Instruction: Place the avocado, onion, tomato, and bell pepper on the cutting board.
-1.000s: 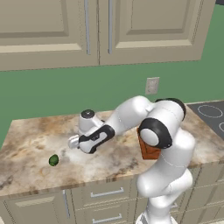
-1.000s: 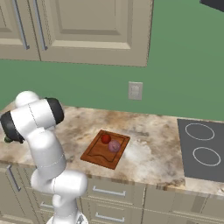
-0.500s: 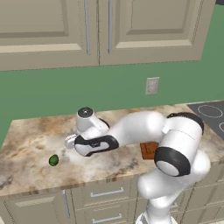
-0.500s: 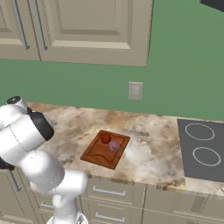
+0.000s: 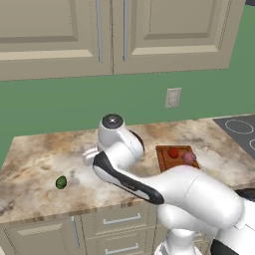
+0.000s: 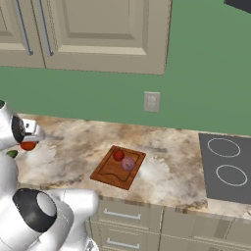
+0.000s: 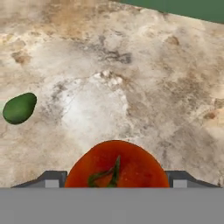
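Fingers (image 7: 51,178): two dark tips, one on each flank of the tomato, clamped on it, as seen in the hand view.

Tomato (image 7: 116,168): smooth, orange-red and round, with a small green stem on its top face. It sits directly between the fingers at the lower edge of the hand view. In the right base view it hangs under the white hand at the far left, above the tabletop (image 7: 153,87).

Avocado (image 7: 19,108): small, dark green and egg-shaped, lying alone on the tabletop. In the hand view it is up and to the left of the tomato and apart from the fingers. In the left base view it lies near the front left part of the tabletop, left of the arm. In the right base view a green sliver of it shows at the left edge, just below the tomato.

Cutting board (image 6: 110,171): reddish-brown and rectangular with a grooved rim, lying flat on the tabletop between the arm and the cooktop, well apart from the fingers.

Bell pepper (image 6: 118,155): deep red, resting on the far part of the cutting board.

Onion (image 6: 128,163): pinkish-purple and round, on the cutting board just beside the bell pepper, on the side nearer the cooktop.

Cooktop (image 6: 225,166): dark, with two ring burners, at the right end of the tabletop.

Wall outlet (image 6: 151,102): pale plate on the green wall behind the cutting board.

Upper cabinets (image 5: 114,30): beige panelled doors above the wall.
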### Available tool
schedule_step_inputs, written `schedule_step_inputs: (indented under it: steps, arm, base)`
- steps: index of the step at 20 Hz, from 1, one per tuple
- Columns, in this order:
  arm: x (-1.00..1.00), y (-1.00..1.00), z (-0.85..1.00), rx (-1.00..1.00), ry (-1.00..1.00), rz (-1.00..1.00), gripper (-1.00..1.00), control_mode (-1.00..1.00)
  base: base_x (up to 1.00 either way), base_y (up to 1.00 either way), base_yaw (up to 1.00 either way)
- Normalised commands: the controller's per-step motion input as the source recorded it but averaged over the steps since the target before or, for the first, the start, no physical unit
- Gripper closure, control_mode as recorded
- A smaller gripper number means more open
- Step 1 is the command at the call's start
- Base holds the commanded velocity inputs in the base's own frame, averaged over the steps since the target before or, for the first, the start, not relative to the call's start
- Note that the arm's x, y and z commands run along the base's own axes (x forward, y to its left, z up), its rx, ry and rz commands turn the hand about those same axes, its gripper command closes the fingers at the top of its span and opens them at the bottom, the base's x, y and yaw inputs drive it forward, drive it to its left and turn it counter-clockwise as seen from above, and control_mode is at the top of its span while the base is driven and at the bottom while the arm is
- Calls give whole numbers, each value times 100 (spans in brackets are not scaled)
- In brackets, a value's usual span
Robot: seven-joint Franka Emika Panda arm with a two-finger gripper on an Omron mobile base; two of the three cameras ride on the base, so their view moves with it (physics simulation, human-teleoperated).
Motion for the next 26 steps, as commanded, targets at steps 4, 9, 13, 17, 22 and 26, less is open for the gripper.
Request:
schedule_step_inputs:
  steps: [4,9,13,17,22,26]
  arm:
    - [-91,-68,80,0,-14,-3,100,-100]
    - [-85,-81,72,1,-13,-1,100,-100]
    - [-70,-93,55,3,-8,0,100,-100]
    - [-38,-96,40,5,-1,0,100,-100]
    - [-2,-79,19,5,1,-3,100,-100]
    - [5,-56,0,2,6,-5,100,-100]
  base:
    - [0,0,0]
    - [0,0,0]
    - [0,0,0]
    - [0,0,0]
    - [0,0,0]
    - [0,0,0]
